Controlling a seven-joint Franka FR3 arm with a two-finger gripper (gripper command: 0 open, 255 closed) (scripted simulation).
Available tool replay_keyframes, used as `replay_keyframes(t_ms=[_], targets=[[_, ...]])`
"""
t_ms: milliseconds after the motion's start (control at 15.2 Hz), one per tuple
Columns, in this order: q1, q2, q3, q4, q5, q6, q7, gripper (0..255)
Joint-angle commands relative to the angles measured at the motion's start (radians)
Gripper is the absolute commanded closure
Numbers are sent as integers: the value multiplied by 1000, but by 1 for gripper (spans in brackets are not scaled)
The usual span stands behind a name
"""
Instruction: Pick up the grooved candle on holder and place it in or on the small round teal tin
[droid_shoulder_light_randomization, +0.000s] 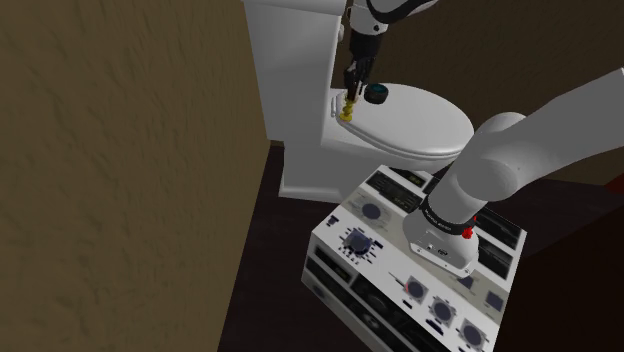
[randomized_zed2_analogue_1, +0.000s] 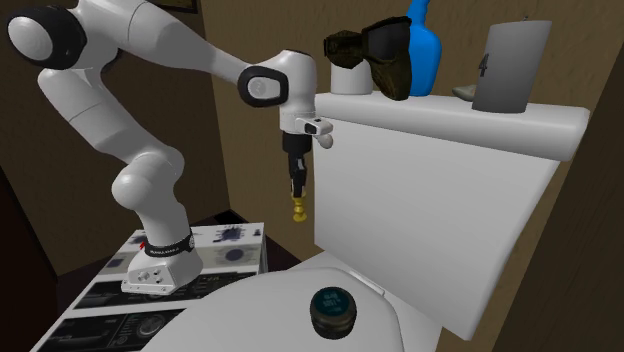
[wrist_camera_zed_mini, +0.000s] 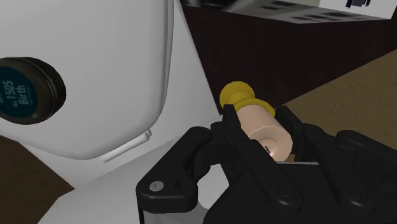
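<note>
One candle on holder (wrist_camera_zed_mini: 267, 132): a short, pale cream cylinder seated on a glossy yellow-gold holder (wrist_camera_zed_mini: 236, 97) with a narrow waist and a rounded, flaring foot. Grooving on the cream body could not be made out. Location: clamped between the two black fingers of the tool (wrist_camera_zed_mini: 259, 124), which pressed on the cream body from either side, with the gold foot pointing away from the hand. In the second exterior view it hung foot-down, off any surface, just in front of the white toilet tank (randomized_zed2_analogue_1: 430, 200) at that view's left end of the tank. It was above the rear of the white toilet lid (randomized_zed2_analogue_1: 260, 310).

One small round tin (randomized_zed2_analogue_1: 333, 310): dark wall, teal top with pale lettering, standing upright on the toilet lid, near the candle but apart from it.

Five items stood on the tank top: a blue vase (randomized_zed2_analogue_1: 420, 40), dark goggles (randomized_zed2_analogue_1: 385, 50), a white cup (randomized_zed2_analogue_1: 350, 78), a grey card (randomized_zed2_analogue_1: 510, 65) and a small grey-green item.

One stand (droid_shoulder_light_randomization: 330, 265): a box printed with dials and panels, carrying the base of the white arm (randomized_zed2_analogue_1: 150, 60).
</note>
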Motion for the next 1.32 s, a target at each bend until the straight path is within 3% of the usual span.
replay_keyframes(t_ms=[0,264,792,1254], targets=[[2,-8,3,24,2,-30,1,255],[2,-20,5,61,4,-79,0,255],[-75,71,-146,169,-63,-83,-196,255],[-121,204,-272,319,-75,-86,-373,255]])
